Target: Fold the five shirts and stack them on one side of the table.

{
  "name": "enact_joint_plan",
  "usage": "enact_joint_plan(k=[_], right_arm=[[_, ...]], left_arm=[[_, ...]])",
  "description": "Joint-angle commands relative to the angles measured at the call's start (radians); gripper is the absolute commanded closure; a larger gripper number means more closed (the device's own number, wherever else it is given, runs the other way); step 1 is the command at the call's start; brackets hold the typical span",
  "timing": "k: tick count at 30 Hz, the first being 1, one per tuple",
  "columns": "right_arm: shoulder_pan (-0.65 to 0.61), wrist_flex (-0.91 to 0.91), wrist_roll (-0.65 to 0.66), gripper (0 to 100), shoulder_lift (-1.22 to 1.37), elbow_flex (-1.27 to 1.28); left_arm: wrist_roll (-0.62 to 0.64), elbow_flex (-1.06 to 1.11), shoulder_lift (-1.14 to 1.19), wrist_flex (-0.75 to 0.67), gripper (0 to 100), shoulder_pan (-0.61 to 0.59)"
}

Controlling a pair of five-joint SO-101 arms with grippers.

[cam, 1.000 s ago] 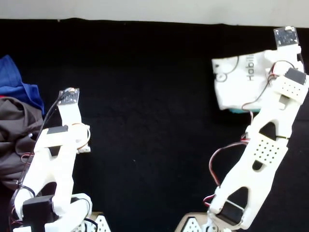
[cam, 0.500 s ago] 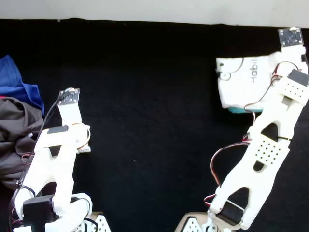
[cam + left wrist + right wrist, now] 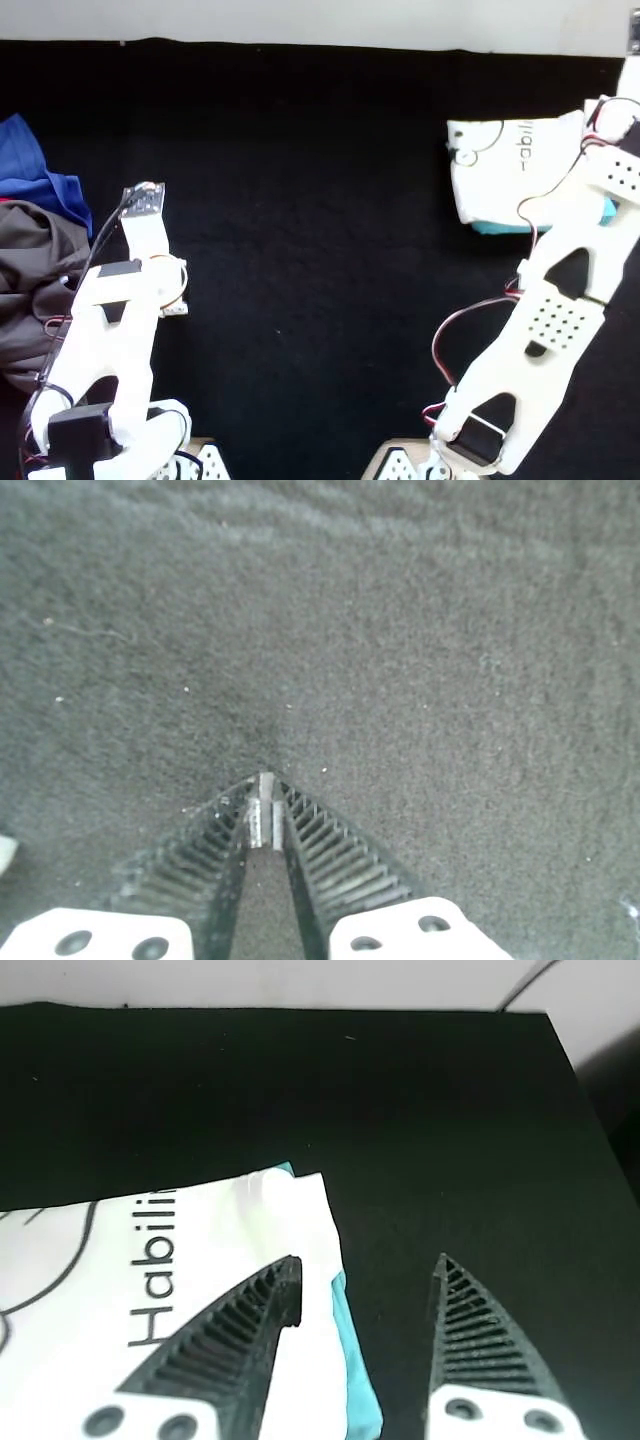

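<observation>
R arm has swung outward toward the table edge vs. 1 s ago, and the white shirt lies flatter. Nearest, L gripper is closed tight, tips touching, nothing held, low over the black table cloth. Gray shirt is bunched well off on its side away from the R arm, w/ blue shirt just beyond. Farther out, R gripper is part open and holds nothing: one finger over the folded white shirt's corner, the other over bare cloth. Teal shirt peeks from beneath the white one.
</observation>
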Motion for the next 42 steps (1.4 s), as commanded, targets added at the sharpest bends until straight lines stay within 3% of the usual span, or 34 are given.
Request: enact_joint_plan(k=[1,10,18,29,42], right_arm=[[-0.022,0.13,-0.069,79.6,-0.116,-0.076],[-0.163,0.469,-0.068,79.6,-0.245,-0.183],[-0.248,0.47,-0.072,79.6,-0.501,-0.005],[-0.41,0.43,-0.074,79.6,-1.213,1.144],[-0.43,-0.228,-0.072,79.6,-1.897,2.52]], left_arm=[[0.002,0.004,-0.015,-0.011,99,-0.004],[0.002,0.004,-0.015,-0.011,99,-0.004],[0.002,0.004,-0.015,-0.011,99,-0.004],[0.002,0.004,-0.015,-0.011,99,-0.004],[0.002,0.004,-0.015,-0.011,99,-0.004]])
